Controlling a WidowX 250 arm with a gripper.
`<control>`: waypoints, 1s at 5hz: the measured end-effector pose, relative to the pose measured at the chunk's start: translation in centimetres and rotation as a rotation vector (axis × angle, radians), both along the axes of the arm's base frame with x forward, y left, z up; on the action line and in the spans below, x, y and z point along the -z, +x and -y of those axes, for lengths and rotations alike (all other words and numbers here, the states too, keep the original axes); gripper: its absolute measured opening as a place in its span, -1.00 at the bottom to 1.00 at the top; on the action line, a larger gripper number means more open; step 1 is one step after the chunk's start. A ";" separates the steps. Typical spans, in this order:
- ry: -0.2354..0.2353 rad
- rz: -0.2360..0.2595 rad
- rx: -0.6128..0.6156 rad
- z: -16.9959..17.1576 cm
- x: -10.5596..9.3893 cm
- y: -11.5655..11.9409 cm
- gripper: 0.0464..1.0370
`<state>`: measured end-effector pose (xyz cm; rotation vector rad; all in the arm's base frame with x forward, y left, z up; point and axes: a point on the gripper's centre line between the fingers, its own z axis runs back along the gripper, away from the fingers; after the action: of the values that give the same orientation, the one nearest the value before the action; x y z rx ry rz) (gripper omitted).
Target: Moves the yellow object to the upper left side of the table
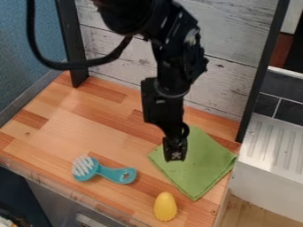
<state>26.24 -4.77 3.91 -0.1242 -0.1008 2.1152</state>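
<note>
The black gripper (175, 153) hangs down over the left part of the folded green cloth, right of the middle of the wooden table. How its fingertips stand cannot be made out. A yellow egg-shaped object (165, 206) stands near the table's front edge at the lower right, in front of the gripper and apart from it. It is just below and left of the cloth's front corner.
The green cloth (204, 166) lies flat on the table (77, 119). A teal brush (102, 170) with white bristles lies at the front left. Behind is a whitewashed plank wall with black posts; a white ridged surface (275, 142) stands on the right.
</note>
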 end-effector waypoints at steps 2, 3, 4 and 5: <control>-0.042 -0.045 -0.141 1.0 0.7 -2.9 0.92; -0.036 -0.052 -0.162 1.8 1.4 -3.6 0.92; -0.020 -0.099 -0.152 2.2 2.8 -4.1 0.92; -0.015 -0.114 -0.147 2.4 3.9 -4.5 0.92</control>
<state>21.76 -7.14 -0.01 -0.0052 -0.0266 2.2651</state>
